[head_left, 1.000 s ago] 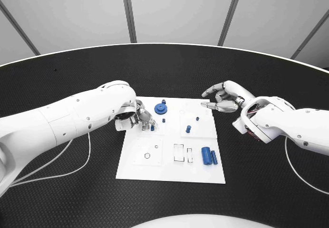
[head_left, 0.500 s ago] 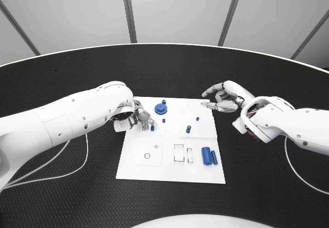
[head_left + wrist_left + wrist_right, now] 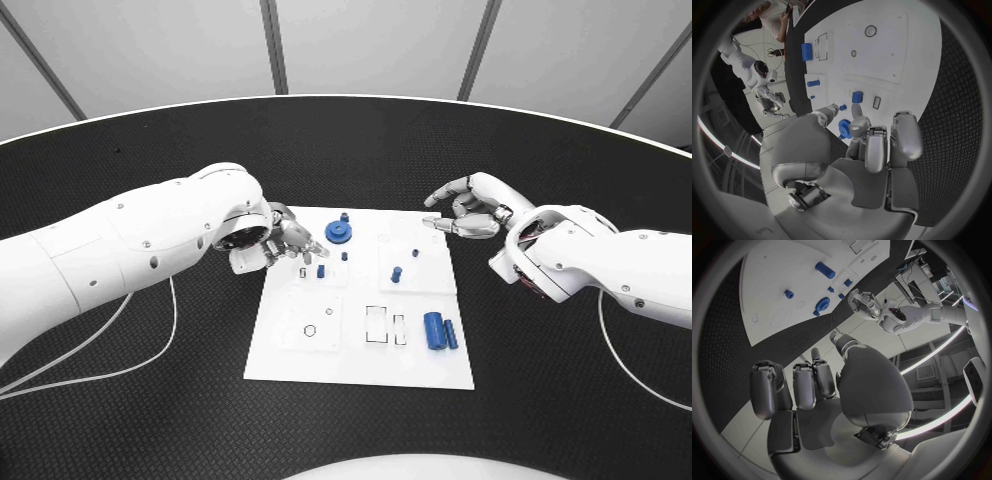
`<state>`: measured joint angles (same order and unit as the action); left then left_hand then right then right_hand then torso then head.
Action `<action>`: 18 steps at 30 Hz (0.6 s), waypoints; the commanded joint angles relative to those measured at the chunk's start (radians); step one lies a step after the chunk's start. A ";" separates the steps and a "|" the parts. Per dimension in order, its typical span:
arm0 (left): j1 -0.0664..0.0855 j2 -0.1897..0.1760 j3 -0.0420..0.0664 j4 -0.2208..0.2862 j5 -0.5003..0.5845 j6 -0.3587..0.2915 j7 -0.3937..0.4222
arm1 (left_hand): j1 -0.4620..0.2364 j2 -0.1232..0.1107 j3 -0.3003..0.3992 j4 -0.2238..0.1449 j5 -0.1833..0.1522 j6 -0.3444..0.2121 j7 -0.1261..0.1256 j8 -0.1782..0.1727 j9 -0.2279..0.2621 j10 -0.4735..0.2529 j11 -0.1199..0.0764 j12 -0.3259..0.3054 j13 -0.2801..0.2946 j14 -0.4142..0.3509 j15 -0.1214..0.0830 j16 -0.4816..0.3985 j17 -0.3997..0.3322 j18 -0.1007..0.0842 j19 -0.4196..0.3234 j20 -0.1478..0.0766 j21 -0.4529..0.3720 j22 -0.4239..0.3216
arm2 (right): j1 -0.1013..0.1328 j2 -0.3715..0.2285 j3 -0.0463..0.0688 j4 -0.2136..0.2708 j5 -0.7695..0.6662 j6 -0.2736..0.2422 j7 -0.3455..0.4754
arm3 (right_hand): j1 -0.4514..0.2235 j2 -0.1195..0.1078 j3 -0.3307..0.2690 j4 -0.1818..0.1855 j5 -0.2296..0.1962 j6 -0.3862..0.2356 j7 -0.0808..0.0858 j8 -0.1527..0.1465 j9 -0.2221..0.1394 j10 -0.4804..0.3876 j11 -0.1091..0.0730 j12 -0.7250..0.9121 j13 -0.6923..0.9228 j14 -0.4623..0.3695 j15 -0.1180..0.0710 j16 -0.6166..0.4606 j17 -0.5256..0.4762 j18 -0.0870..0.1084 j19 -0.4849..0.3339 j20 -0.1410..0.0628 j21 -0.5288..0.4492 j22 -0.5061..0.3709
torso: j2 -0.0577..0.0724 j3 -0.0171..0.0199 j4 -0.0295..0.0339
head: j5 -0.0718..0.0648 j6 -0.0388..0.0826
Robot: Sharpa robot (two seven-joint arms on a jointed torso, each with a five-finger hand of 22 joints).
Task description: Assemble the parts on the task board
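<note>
The white task board (image 3: pixel 361 360) lies in the middle of the table. My left hand (image 3: pixel 286 244) hovers over its far left edge, fingers apart and holding nothing. A small blue part (image 3: pixel 320 270) stands on the board just beyond those fingers (image 3: pixel 857 97). A round blue part (image 3: pixel 339 232) sits at the board's far edge, partly behind the fingers (image 3: pixel 844 128). More blue parts: one upright (image 3: pixel 395 272), a thick cylinder (image 3: pixel 433 325) and a thinner one (image 3: pixel 450 332) at the right. My right hand (image 3: pixel 469 214) floats off the board's far right corner, loosely curled and holding nothing.
Empty slots (image 3: pixel 375 322) and a ring outline (image 3: pixel 310 328) mark the board's near half. The black table (image 3: pixel 173 400) stretches all round it. A cable (image 3: pixel 159 345) trails on the table under my left arm.
My left hand has drawn back up and away from the small blue part near the board's left edge, which stays standing. The right hand has hardly moved.
</note>
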<state>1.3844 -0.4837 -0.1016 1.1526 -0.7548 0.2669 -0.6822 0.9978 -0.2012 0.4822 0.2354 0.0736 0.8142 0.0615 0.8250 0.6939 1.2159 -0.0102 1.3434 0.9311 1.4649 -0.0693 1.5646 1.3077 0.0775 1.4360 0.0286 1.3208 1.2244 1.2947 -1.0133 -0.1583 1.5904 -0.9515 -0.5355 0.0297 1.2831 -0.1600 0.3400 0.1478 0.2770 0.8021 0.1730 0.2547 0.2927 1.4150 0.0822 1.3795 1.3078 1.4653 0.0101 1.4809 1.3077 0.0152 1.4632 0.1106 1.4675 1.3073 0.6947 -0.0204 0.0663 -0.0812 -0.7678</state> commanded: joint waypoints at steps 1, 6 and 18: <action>0.015 -0.021 0.007 0.012 0.003 -0.001 0.001 | 0.020 0.001 -0.010 0.000 0.005 -0.012 0.002 -0.007 -0.002 -0.020 0.003 -0.011 -0.019 0.106 -0.001 0.006 0.263 0.009 -0.008 0.001 -0.010 -0.007 | -0.001 0.000 0.000 -0.002 0.000 0.000 0.000 | -0.003 -0.008 0.002 0.002 0.004 0.006 -0.003 0.004 -0.001 -0.001 -0.001 0.000 0.072 0.061 -0.008 -0.004 0.070 0.016 0.052 -0.007 -0.006 0.163 | 0.001 0.0005 -0.0006 | 0.005 0.006; 0.046 -0.035 0.013 -0.007 0.006 -0.005 0.017 | 0.114 0.010 0.001 -0.017 0.010 -0.125 0.057 -0.109 -0.064 -0.188 0.049 -0.124 -0.248 0.106 0.037 0.006 0.263 0.020 -0.036 0.026 -0.059 -0.066 | -0.002 0.001 0.000 -0.006 0.000 0.001 0.000 | -0.003 -0.008 0.002 0.002 0.004 0.006 -0.003 0.004 -0.001 -0.001 -0.001 0.000 0.072 0.061 -0.008 -0.004 0.070 0.016 0.052 -0.007 -0.006 0.163 | 0.002 0.0000 -0.0004 | 0.011 0.016; 0.061 0.023 0.015 -0.143 -0.004 -0.061 0.081 | 0.135 0.000 0.007 -0.004 0.003 -0.142 0.084 -0.167 -0.136 -0.186 0.074 -0.123 -0.266 0.106 0.062 0.006 0.263 0.020 -0.032 0.051 -0.053 -0.062 | -0.011 0.004 -0.001 -0.011 0.000 0.004 0.001 | -0.004 -0.007 0.003 0.003 0.005 0.006 -0.003 0.005 -0.002 0.000 -0.001 0.002 0.073 0.061 -0.008 -0.004 0.071 0.016 0.053 -0.007 -0.005 0.164 | 0.005 -0.0006 -0.0055 | 0.030 0.040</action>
<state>1.4450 -0.4701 -0.0863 1.0275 -0.7522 0.1995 -0.6028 1.1311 -0.1944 0.4883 0.2254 0.0805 0.6753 0.1427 0.6624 0.5601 1.0263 0.0599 1.2140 0.6631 1.4650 -0.0154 1.5646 1.3076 0.0929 1.4032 0.0738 1.2638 1.1602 1.2845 -1.0096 -0.1592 1.5795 -0.9515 -0.5325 0.0313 1.2831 -0.1600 0.3399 0.1477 0.2770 0.8021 0.1730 0.2547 0.2928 1.4150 0.0822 1.3795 1.3076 1.4653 0.0101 1.4809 1.3075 0.0152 1.4632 0.1106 1.4675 1.3073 0.6994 -0.0221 0.0627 -0.0542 -0.7329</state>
